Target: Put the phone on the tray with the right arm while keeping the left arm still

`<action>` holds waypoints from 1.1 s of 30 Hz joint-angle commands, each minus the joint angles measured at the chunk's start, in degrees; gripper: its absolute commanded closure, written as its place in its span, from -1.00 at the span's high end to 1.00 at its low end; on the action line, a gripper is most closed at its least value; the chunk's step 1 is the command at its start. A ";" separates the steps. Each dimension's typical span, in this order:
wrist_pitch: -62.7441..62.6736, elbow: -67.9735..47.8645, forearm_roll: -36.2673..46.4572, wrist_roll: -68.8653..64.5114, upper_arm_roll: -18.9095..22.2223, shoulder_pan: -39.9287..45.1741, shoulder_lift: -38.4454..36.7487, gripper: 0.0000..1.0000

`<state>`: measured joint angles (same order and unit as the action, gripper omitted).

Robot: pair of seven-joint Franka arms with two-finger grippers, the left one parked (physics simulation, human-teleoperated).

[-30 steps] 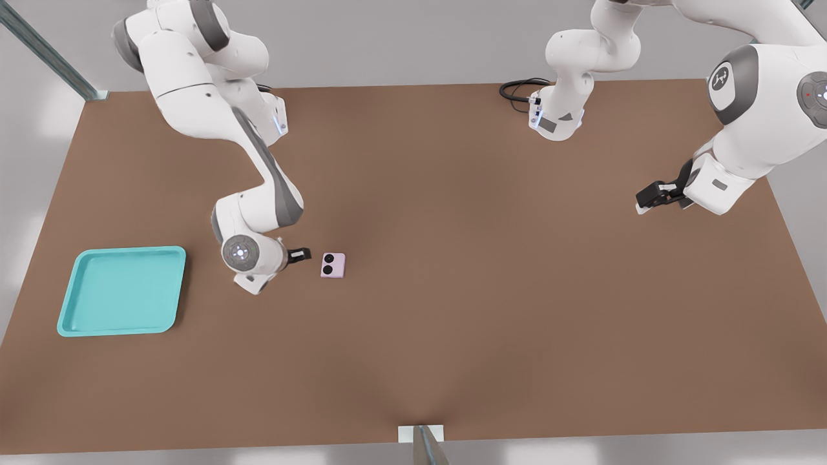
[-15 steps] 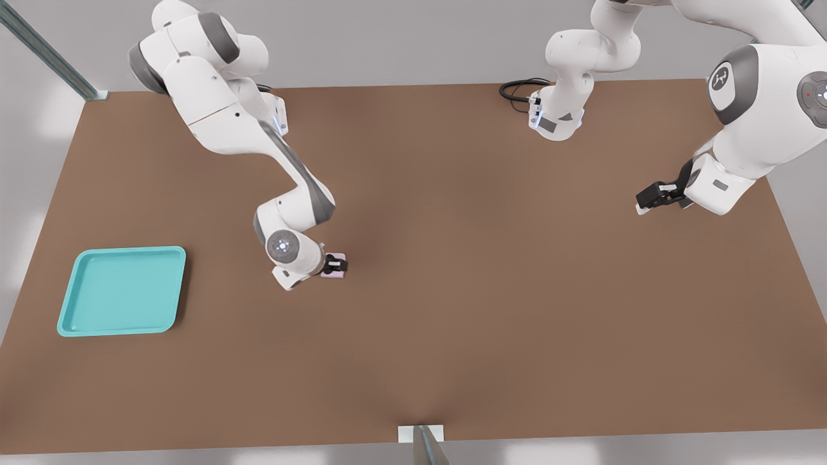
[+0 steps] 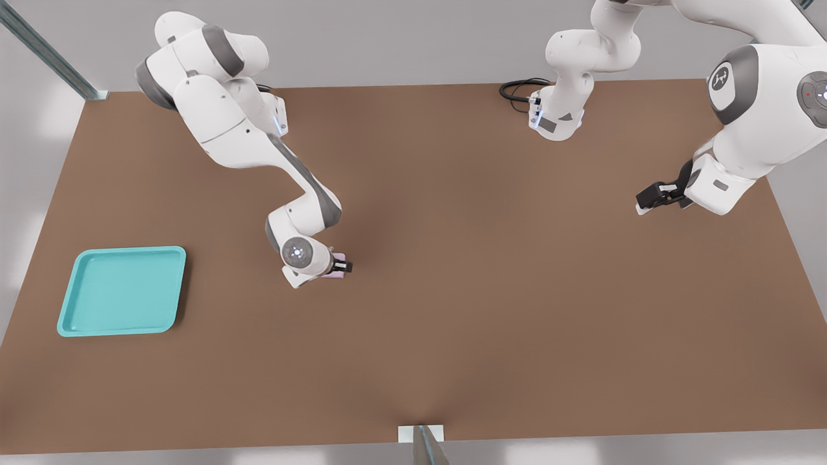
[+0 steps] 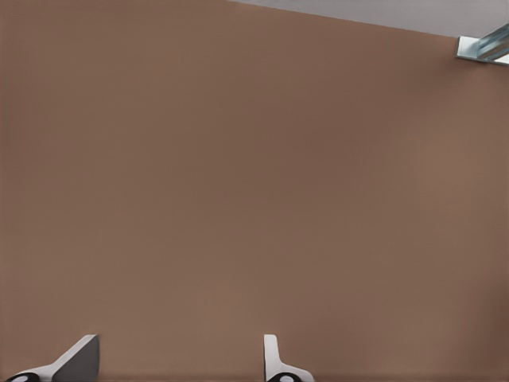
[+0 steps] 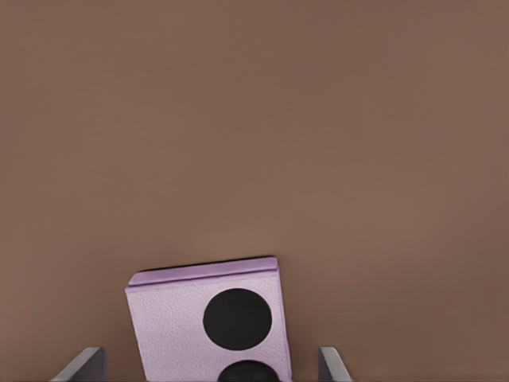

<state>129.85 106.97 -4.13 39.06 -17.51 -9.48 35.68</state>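
Note:
The pink-lilac phone (image 5: 171, 326) lies flat on the brown table, its two black lenses facing up. In the front view only a sliver of the phone (image 3: 336, 274) shows beneath the right arm's wrist. My gripper (image 3: 342, 266) hangs right over it, open, and its fingertips (image 5: 86, 364) stand wide on either side of the phone without touching it. The turquoise tray (image 3: 119, 290) sits empty far off toward the front view's left, near the table's edge.
The parked left arm (image 3: 743, 129) reaches in from the front view's right, its gripper (image 3: 656, 194) hanging above the table. A black cable (image 3: 520, 87) loops at the back edge. A metal post (image 3: 423, 442) stands at the front edge.
The right arm swung toward the front view's right. Its gripper went from beside the phone to directly over it, covering most of it. The phone and tray have not moved.

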 commanded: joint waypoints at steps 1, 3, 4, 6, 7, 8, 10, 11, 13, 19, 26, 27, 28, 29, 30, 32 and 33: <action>0.23 -0.01 -0.09 3.83 0.02 0.07 0.53 1.00; 0.23 -0.01 -1.32 3.75 0.02 0.07 0.62 1.00; 0.23 -0.01 -1.32 2.52 -0.07 0.16 0.53 1.00; 0.23 -0.01 -1.32 2.25 0.02 0.25 0.62 1.00; 1.02 0.08 -1.32 2.16 0.02 0.34 0.88 1.00; 1.46 0.08 -1.32 2.08 0.02 0.34 1.23 1.00; 2.69 0.78 -1.32 1.29 -0.07 0.34 1.41 1.00; 3.04 0.96 -1.32 1.29 -0.07 0.43 1.41 1.00; 3.30 0.96 -1.32 -0.47 0.02 0.78 1.41 1.00; 3.48 1.66 -1.23 -0.38 -0.07 0.69 1.32 0.98; 3.30 1.66 -1.23 -0.38 -0.07 0.69 1.06 0.56; 3.30 1.66 -1.23 -0.38 -0.07 0.69 1.15 0.58; 3.30 1.84 -1.23 -0.39 -0.07 0.69 1.23 0.69; 3.39 1.84 -1.23 -0.47 -0.07 0.78 1.23 0.83; 3.39 2.01 -1.23 -0.47 -0.07 0.78 1.32 0.84; 3.48 2.01 -1.23 -0.47 -0.07 0.69 1.32 0.84; 3.48 2.01 -1.23 -0.47 -0.07 0.69 1.32 0.84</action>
<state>133.25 109.03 -5.40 39.12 -17.57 -8.76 37.08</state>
